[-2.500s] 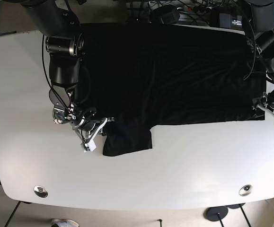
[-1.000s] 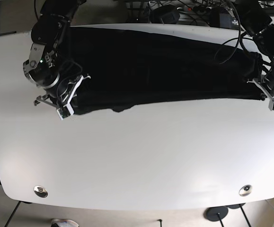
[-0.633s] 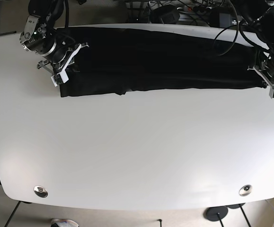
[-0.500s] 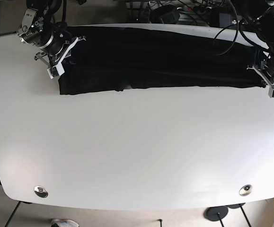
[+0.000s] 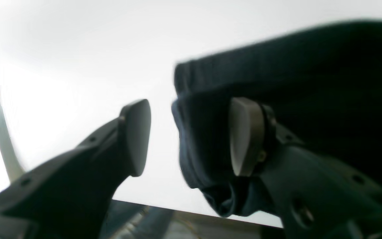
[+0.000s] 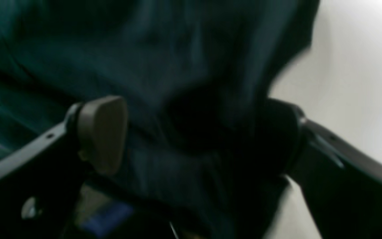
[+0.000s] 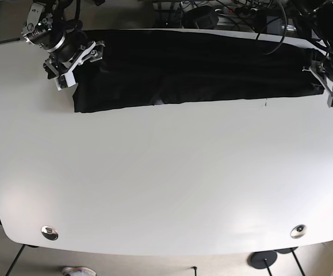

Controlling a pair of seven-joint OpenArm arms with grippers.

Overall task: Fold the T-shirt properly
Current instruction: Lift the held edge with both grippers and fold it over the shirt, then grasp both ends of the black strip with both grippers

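Observation:
The black T-shirt (image 7: 195,69) lies as a long narrow band across the far part of the white table (image 7: 166,184). My right gripper (image 7: 80,66) is over its left end. In the right wrist view the gripper (image 6: 191,136) is open, with blurred dark cloth (image 6: 161,49) bunched between the wide-apart fingers (image 6: 101,132). My left gripper (image 7: 325,83) is at the band's right end. In the left wrist view it (image 5: 187,136) is open. The shirt's edge (image 5: 310,83) hangs between the pads, against the right pad (image 5: 244,136) and apart from the left one.
Two round metal discs (image 7: 49,232) (image 7: 298,231) sit near the table's front edge. Cables and equipment (image 7: 212,14) crowd the space behind the far edge. The table's right edge runs close beside the left gripper.
Both arms carried the shirt's near half toward the far edge, so the sleeve no longer sticks out. In the last half second both grippers moved slightly farther back.

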